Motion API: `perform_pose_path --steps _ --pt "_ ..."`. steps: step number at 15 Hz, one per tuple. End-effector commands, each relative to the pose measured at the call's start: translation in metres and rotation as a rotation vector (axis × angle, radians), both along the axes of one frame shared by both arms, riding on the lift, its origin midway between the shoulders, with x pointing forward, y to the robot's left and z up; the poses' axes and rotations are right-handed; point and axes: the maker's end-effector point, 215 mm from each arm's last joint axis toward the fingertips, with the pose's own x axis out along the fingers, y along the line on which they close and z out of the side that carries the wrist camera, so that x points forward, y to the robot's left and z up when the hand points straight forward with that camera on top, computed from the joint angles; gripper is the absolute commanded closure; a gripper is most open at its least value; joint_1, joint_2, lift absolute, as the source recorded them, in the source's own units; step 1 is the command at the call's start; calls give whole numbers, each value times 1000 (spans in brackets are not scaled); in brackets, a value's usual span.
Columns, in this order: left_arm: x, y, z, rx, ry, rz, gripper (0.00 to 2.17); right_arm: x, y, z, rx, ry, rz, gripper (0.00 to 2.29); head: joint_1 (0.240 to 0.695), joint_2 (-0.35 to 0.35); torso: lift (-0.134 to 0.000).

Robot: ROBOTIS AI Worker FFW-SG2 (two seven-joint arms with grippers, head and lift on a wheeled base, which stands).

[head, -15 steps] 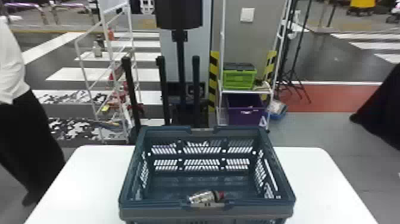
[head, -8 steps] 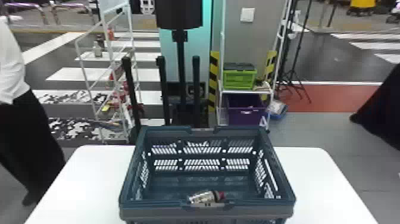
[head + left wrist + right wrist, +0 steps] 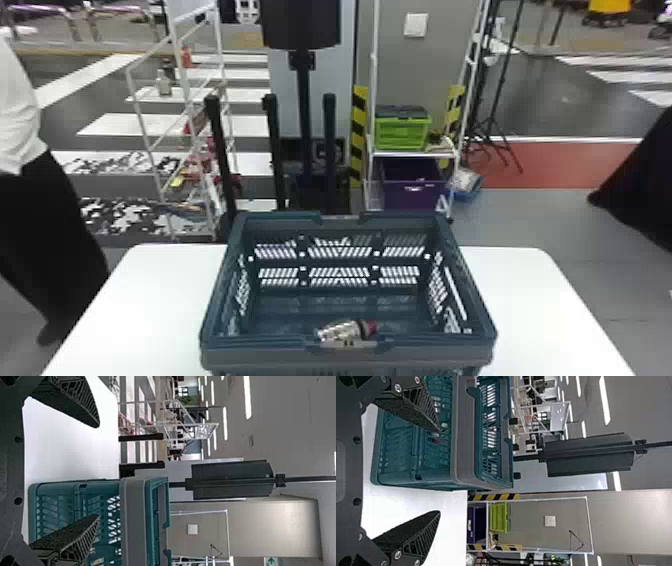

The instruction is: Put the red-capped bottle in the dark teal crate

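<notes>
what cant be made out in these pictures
- bottle's underside: head view, behind the crate's near rim
- bottle's print: head view, too small
- crate's base: head view, cut off by the bottom edge
- purple box's contents: head view, too dark under the shelf

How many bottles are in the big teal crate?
1: the red-capped bottle, lying on its side by the near wall of the dark teal crate, cap toward the right. That wall could hide another.
</notes>
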Motion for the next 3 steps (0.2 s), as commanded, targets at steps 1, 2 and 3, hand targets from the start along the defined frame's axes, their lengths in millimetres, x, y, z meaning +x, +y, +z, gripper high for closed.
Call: perform_pose_path --steps 1,2,3 --pt "-1 0 2 -2 -6 3 80 -1 1 1 -4 -2 3 151 499 0 0" --pt "-2 -1 0 -3 -4 1 80 0 1 2 -6 -4 3 151 499 0 0" --pt "-2 -1 0 -3 -3 -2 80 -1 1 3 -5 -4 1 151 499 0 0"
